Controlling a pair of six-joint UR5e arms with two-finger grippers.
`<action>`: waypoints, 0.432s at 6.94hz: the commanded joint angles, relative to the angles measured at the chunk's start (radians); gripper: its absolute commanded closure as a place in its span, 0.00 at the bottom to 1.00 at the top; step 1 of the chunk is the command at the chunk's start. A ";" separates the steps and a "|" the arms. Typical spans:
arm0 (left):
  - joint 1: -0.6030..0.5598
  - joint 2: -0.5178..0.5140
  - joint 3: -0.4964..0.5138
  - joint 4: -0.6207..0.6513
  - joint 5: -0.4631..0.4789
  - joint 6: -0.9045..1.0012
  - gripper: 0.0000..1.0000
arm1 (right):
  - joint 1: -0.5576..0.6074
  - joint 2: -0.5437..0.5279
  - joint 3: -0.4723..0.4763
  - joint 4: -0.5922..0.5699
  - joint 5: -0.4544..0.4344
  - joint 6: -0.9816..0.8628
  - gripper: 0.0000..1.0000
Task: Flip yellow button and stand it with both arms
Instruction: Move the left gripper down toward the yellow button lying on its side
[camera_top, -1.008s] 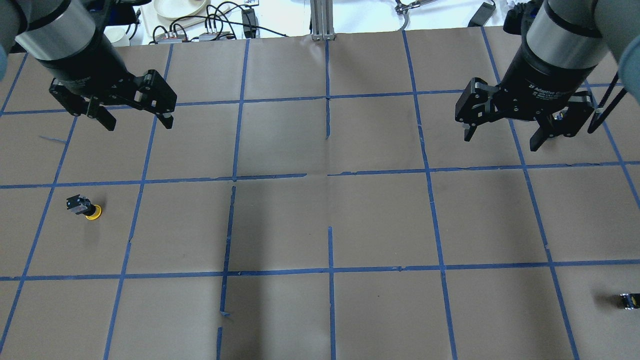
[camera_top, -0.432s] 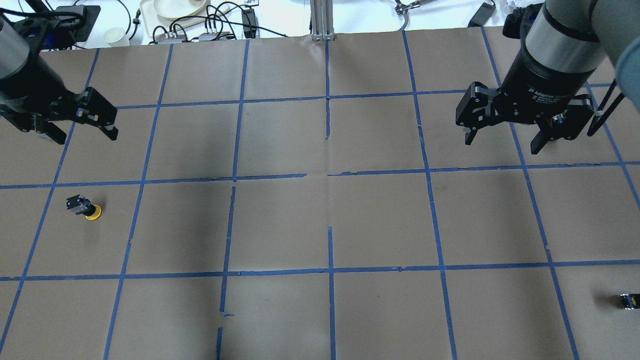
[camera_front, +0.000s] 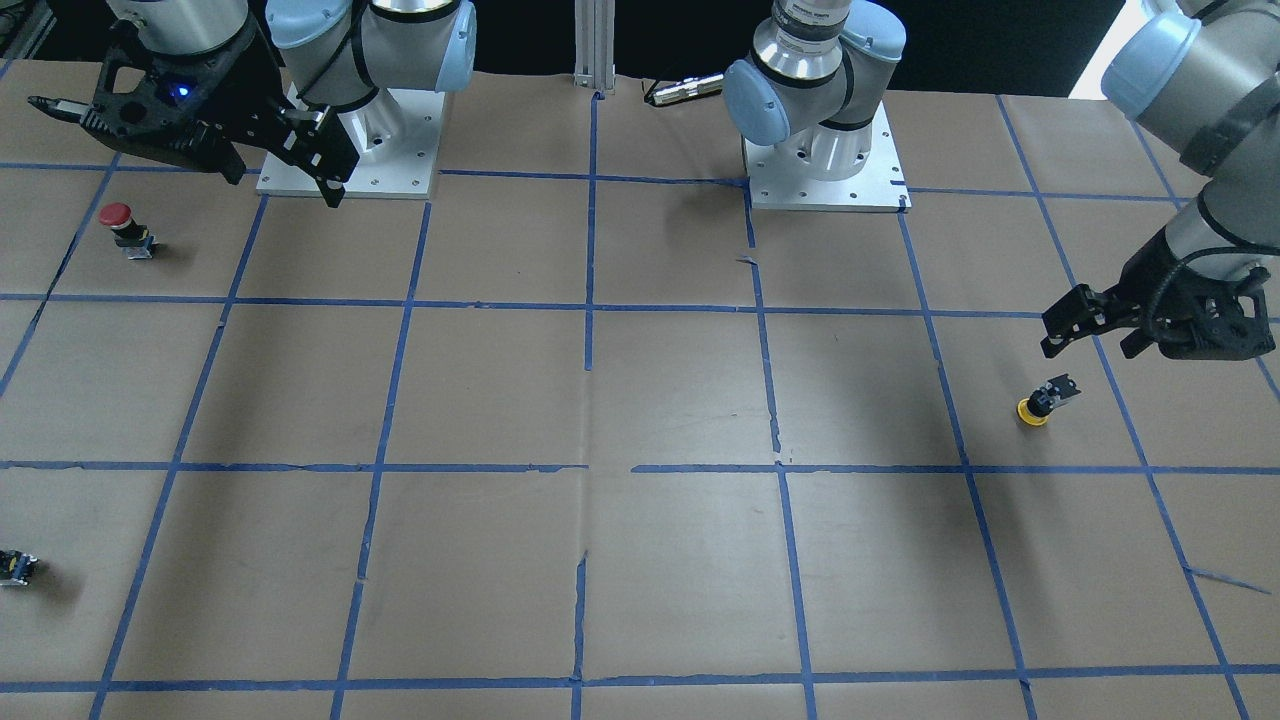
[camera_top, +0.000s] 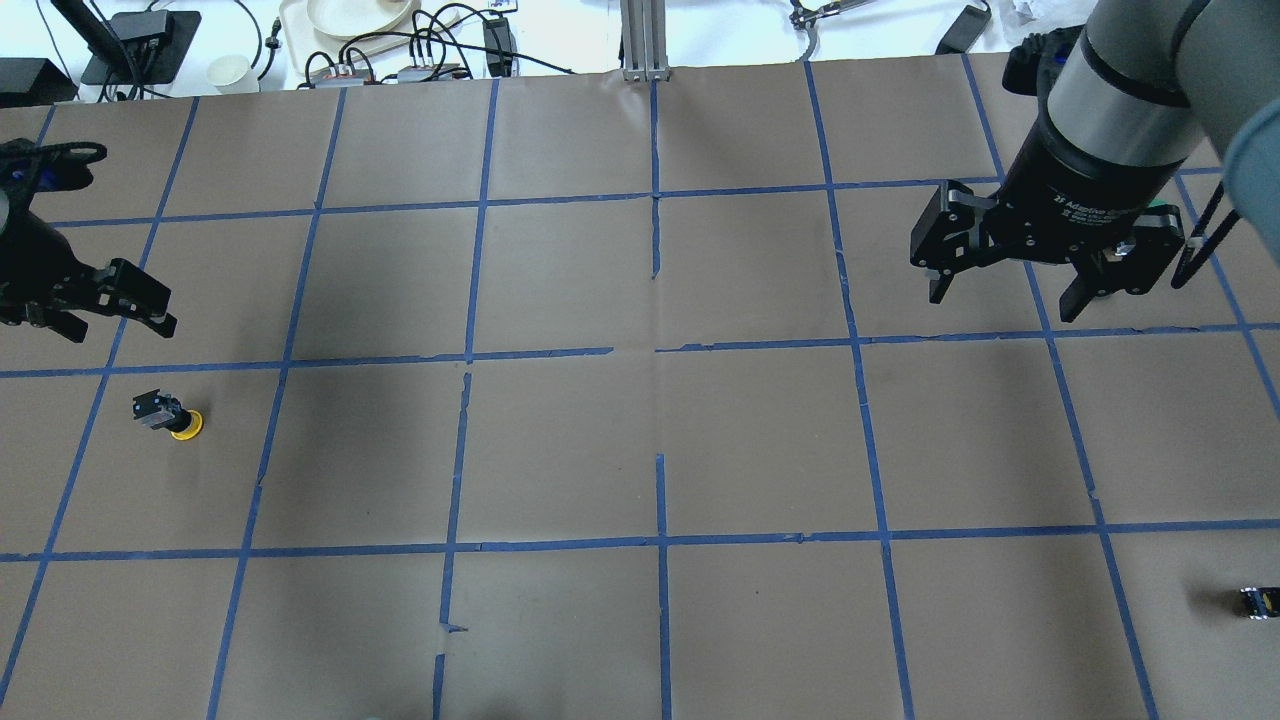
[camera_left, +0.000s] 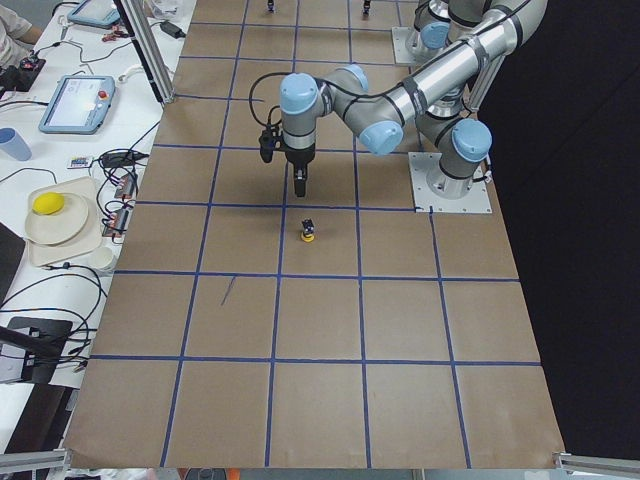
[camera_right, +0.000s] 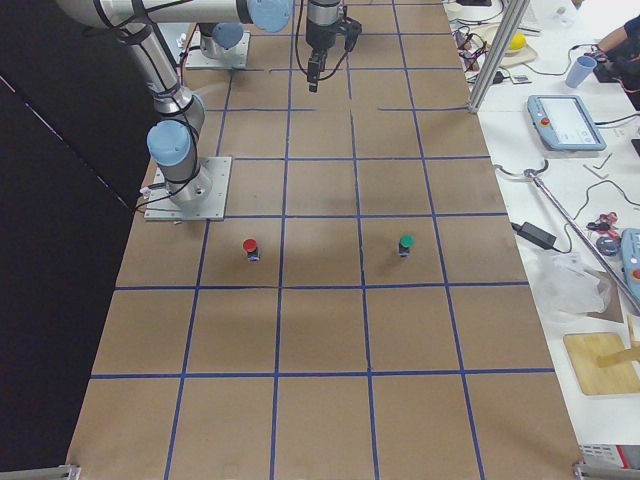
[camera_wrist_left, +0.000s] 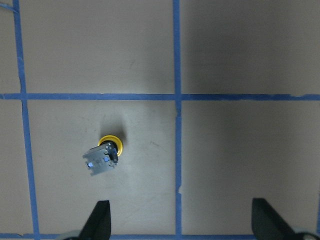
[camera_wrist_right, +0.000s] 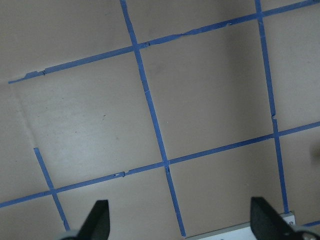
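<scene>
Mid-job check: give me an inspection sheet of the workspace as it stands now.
Surface: brown paper table with a blue tape grid, tape torn in places.
Job's things: yellow-capped push button rests cap-down, leaning, ungripped.
Clutter: red-capped button, green-capped button, both far from it.
Grippers: left gripper open, empty, near the button; right gripper open, empty, far off.
Cables: black cables beyond the far edge.
Surroundings: white plates, teach pendant.
</scene>
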 joint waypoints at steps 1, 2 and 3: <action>0.058 -0.071 -0.056 0.109 0.000 0.028 0.01 | 0.000 0.000 0.001 0.001 -0.001 -0.001 0.00; 0.058 -0.105 -0.065 0.169 -0.002 0.026 0.01 | 0.000 0.000 0.001 0.001 -0.001 -0.001 0.00; 0.058 -0.123 -0.070 0.195 -0.002 0.009 0.01 | 0.000 -0.001 0.004 0.002 -0.001 -0.001 0.00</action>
